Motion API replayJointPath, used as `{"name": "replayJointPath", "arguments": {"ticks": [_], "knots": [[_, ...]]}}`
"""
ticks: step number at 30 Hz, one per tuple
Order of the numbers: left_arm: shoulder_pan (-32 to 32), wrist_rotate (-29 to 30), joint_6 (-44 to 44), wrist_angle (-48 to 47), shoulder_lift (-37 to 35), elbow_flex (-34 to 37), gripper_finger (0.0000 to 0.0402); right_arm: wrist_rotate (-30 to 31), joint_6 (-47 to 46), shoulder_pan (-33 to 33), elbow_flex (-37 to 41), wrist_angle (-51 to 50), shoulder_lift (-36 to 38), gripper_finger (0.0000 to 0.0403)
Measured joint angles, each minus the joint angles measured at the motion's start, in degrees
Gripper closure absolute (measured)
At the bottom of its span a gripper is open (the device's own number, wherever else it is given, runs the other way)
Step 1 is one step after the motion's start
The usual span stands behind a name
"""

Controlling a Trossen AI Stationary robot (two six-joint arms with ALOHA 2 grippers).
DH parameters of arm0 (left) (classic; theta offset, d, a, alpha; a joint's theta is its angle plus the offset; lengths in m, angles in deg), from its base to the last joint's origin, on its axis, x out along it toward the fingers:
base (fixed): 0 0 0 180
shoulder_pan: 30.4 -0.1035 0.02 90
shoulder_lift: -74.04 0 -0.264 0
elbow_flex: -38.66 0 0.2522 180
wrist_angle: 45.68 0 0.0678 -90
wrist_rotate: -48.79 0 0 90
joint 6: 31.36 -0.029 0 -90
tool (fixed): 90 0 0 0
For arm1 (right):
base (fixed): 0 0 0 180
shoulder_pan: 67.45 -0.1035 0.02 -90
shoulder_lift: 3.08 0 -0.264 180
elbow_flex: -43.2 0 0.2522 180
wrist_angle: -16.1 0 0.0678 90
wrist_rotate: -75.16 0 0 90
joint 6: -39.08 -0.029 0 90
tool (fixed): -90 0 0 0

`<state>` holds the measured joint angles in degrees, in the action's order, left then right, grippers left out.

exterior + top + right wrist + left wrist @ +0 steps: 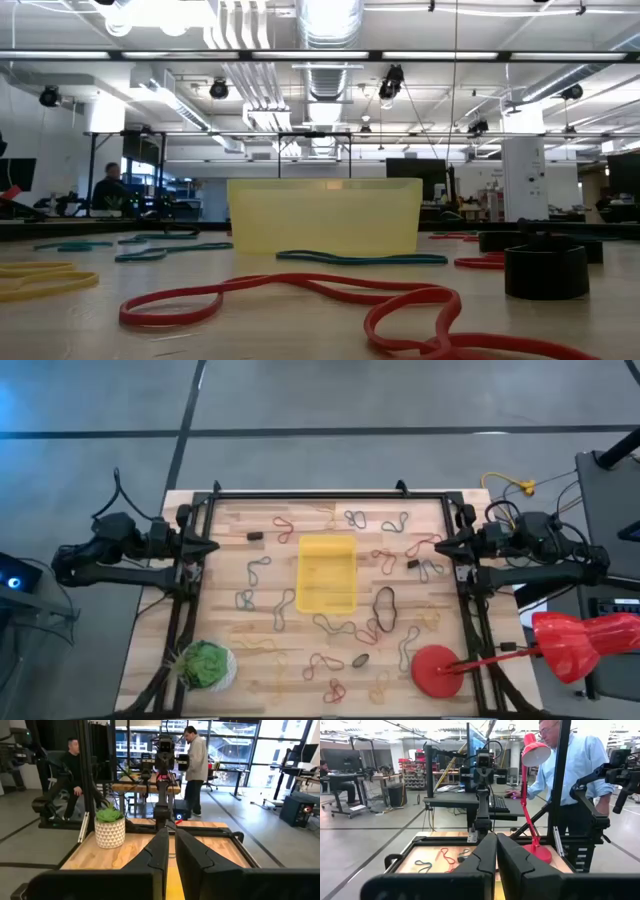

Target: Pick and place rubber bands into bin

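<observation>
The yellow translucent bin (327, 573) stands on its base in the middle of the wooden table and shows in the low view (325, 215). Rubber bands of red, green, blue-grey, yellow and black lie flat all around it, such as a black loop (384, 608) and a red one (300, 295). My left gripper (210, 547) (496, 840) hovers over the table's left edge, shut and holding nothing. My right gripper (442, 546) (171, 832) hovers over the right edge, also shut and holding nothing. Both point toward the bin.
A green plant ball in a white pot (207, 665) stands at the near left corner. A red lamp's round base (436, 668) sits near right. Small dark blocks (254, 536) (545, 270) lie among the bands. A black frame (330, 494) rims the table. People are in the room beyond.
</observation>
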<state>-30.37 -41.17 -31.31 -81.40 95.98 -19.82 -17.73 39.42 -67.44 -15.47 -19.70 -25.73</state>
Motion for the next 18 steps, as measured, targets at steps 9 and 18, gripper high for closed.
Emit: {"name": "replayJointPath", "arguments": {"ticks": [9,18], "knots": [[0.0,0.0,0.0,0.0,0.0,0.0,0.0402,0.0,0.0,0.0,0.0,0.0,0.0,0.038],[0.0,0.0,0.0,0.0,0.0,0.0,0.0402,0.0,0.1,0.0,0.0,0.0,0.0,0.038]]}}
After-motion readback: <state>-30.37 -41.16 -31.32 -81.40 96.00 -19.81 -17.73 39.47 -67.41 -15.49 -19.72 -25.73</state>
